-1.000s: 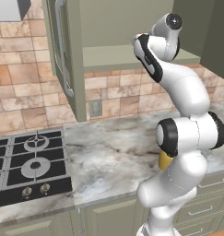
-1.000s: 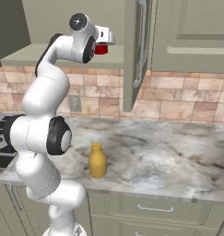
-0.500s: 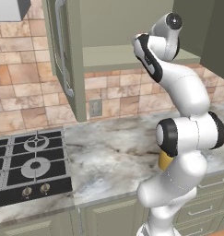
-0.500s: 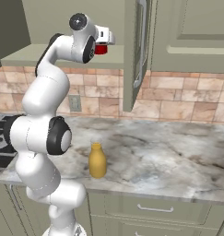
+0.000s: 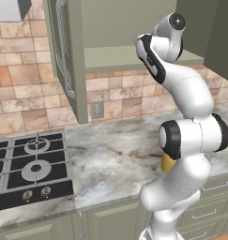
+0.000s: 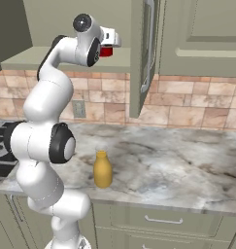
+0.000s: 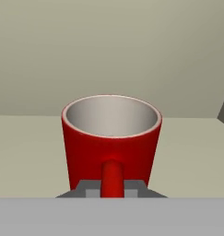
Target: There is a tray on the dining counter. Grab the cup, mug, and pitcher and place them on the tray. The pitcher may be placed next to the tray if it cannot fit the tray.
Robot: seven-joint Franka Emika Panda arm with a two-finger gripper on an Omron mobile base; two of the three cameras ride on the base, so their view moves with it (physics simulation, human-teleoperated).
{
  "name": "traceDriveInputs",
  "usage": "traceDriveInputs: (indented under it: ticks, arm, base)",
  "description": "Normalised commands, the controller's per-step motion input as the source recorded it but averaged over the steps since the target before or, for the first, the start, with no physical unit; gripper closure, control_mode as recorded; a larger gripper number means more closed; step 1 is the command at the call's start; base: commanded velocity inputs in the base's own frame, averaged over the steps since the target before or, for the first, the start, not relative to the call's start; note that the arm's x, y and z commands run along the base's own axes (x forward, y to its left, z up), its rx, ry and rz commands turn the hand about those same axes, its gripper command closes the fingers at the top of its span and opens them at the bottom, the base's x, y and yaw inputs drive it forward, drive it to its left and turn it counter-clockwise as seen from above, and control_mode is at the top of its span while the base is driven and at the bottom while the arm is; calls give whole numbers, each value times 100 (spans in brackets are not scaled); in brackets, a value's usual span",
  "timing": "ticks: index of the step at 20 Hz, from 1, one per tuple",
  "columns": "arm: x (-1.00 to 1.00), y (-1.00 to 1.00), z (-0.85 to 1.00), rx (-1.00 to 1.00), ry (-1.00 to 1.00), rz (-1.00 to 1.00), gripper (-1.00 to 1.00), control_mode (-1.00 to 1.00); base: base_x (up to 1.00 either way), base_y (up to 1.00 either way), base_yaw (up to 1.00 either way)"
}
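Starting at your far left in the left base view, you see the gas stove (image 5: pixel 26 171) set into the marbled wall counter (image 5: pixel 115 164), with the tan brick backsplash (image 5: pixel 21 89) behind it and a wall outlet (image 5: pixel 97 110) just right of the open cabinet door (image 5: pixel 64 51). Moving right, the cabinet shelf (image 5: pixel 115 58) runs level behind the arm, and your arm reaches up to it. In the right base view you see the gripper (image 6: pixel 111 44) at shelf height, with the mug (image 6: pixel 107 51) showing red just past the hand, inside the open cabinet and on the shelf. Look to the hand view and the mug stands upright on the pale shelf, its grey inside visible from above, its handle (image 7: pixel 112 179) facing you and running down between the two finger tips (image 7: pixel 88 190). Your claw is drawn together on that handle, a tip pressing on each side of it. Lower down in the right base view, the pitcher (image 6: pixel 103 169) stands upright on the wall counter, near its front edge and just to the right of the arm's lower body; in the left base view you catch only a yellow sliver of it behind the arm's elbow.
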Motion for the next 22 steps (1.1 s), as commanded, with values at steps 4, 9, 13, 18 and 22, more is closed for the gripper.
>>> traceDriveInputs:
  ticks: [4, 9, 13, 18, 22]
  arm:
    - [0, 0, 0, 0, 0, 0, 100, -100]
    - [-3, -1, 8, 0, 0, 0, 100, -100]
    - [-34, 0, 18, 0, 0, 0, 100, -100]
    - [-60, 0, 2, 0, 0, 0, 100, -100]
    - [-86, 0, 0, 0, 0, 0, 100, -100]
  base:
    - [0, 0, 0]
    - [0, 0, 0]
    - [0, 0, 0]
    - [0, 0, 0]
    - [0, 0, 0]
